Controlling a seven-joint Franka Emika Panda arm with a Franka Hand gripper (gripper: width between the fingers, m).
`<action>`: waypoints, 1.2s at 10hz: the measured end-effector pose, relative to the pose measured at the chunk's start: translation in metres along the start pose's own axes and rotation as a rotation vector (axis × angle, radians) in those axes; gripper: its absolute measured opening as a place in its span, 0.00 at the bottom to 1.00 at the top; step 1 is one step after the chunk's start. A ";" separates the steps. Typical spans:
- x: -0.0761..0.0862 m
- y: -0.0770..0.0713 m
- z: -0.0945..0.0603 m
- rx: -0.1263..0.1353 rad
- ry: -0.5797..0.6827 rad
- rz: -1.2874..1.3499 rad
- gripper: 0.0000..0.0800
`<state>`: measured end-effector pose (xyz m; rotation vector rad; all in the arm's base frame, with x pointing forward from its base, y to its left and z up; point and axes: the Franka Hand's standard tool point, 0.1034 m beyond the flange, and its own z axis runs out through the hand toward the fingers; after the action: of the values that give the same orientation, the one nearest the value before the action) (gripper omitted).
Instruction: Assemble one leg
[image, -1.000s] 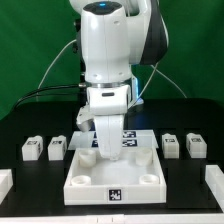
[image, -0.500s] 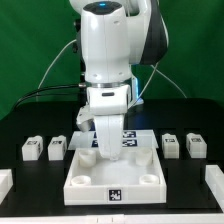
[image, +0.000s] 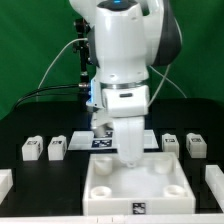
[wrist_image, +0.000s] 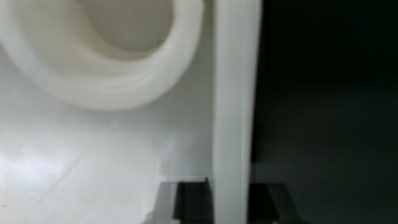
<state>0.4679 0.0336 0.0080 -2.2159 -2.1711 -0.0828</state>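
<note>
Four small white legs with square tags lie on the black table: two at the exterior view's left (image: 33, 148) (image: 57, 147) and two at its right (image: 171, 144) (image: 195, 145). The large white square panel (image: 137, 190) with round corner sockets lies in front of the arm. My gripper (image: 128, 157) is down on the panel's far rim. In the wrist view the gripper (wrist_image: 230, 200) has its dark fingers (wrist_image: 185, 203) on either side of the panel's upright white wall (wrist_image: 231, 100), shut on it. A round socket (wrist_image: 107, 45) shows beside the wall.
The marker board (image: 103, 141) lies behind the panel, partly hidden by the arm. White pieces show at the table's front left (image: 5, 182) and front right (image: 213, 182) edges. A green backdrop and cables stand behind.
The arm has swung to the exterior view's right, and the panel has slid with it to the right and toward the front. The four legs have not moved.
</note>
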 end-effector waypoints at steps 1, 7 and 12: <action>0.007 0.004 0.002 -0.002 0.005 0.007 0.07; 0.032 0.028 0.005 -0.019 0.026 0.028 0.07; 0.031 0.028 0.005 -0.025 0.028 0.029 0.07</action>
<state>0.4966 0.0647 0.0054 -2.2444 -2.1346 -0.1394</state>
